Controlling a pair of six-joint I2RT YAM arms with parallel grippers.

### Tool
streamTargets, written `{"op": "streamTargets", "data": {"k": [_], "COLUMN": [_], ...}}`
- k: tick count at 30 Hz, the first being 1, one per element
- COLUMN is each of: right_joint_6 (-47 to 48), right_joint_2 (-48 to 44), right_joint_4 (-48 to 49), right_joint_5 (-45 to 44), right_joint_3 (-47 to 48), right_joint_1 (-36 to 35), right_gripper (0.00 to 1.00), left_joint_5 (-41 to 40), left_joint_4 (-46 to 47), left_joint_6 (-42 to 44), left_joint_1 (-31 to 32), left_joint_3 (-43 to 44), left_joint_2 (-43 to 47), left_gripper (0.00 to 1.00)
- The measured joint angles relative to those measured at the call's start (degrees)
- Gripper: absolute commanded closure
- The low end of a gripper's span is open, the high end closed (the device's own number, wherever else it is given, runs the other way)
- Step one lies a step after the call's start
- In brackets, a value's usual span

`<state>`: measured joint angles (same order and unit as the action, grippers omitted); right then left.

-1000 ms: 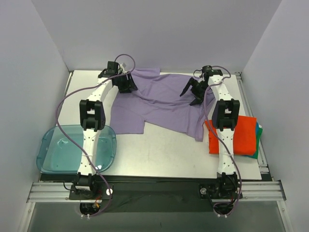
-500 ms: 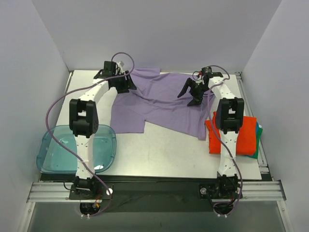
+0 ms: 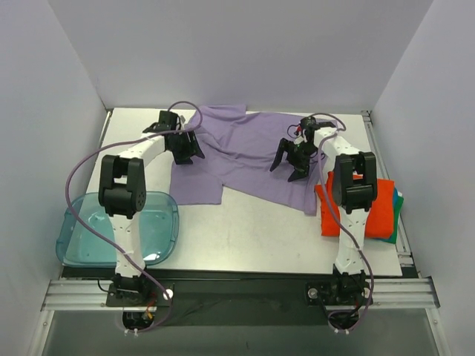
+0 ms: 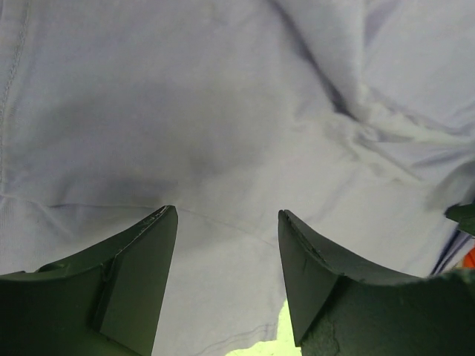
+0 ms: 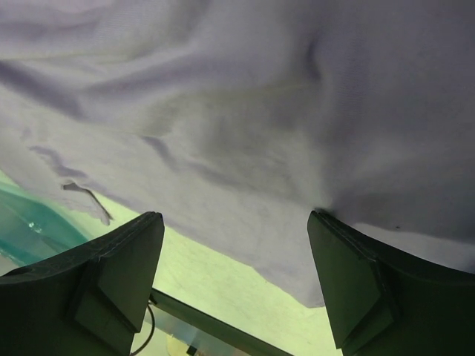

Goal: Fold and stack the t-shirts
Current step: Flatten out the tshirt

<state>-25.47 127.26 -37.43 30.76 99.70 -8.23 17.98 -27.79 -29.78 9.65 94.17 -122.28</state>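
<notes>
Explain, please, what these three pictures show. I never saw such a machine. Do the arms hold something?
Two white robot arms are bolted at the near edge of a table. The wide picture comes from a camera above and behind them; the other two come from cameras on the wrists, looking past two dark fingers. A lavender t-shirt lies spread out. At the right, a folded orange-red t-shirt lies on green-teal cloth; at the left stands a blue tray. The left end effector and right end effector are open over the lavender shirt, holding nothing.
</notes>
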Motion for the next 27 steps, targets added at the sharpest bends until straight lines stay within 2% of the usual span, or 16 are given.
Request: {"op": "streamTargets", "data": {"k": [4,7,20,23,27], "right_joint_6": [-0.09,-0.96,-5.86,-6.88,-7.56], "right_joint_2": [0.31,1.46,14.43,16.7,17.94], "right_joint_4": [-0.04,-0.85,-9.57,-9.86,-9.18], "right_joint_5": [-2.03,-3.52,-4.0,-2.23,0.09], "right_joint_3": [-0.17,1.11,23.8,27.58,29.77], "right_joint_1": [0.04,0.33,0.94,1.81,2.34], "right_gripper": [0.2,0.2,0.21,0.21,0.21], "left_joint_5": [-0.68,-0.63,1.53,2.1,2.16], "left_joint_4": [-1.36,-2.86,-7.8,-8.11,-7.87], "left_joint_6": [-0.13,-0.63,0.02,0.55,1.01], "left_joint_1": [-0.07,-0.5,-1.01,-0.96,-0.81], "left_joint_3": [1.16,5.2,33.09,36.59,36.98], "left_joint_2": [-3.1,-5.77,-22.56,-24.57,-24.46], "left_gripper": [0.33,0.33,0.33,0.33,0.32]}}
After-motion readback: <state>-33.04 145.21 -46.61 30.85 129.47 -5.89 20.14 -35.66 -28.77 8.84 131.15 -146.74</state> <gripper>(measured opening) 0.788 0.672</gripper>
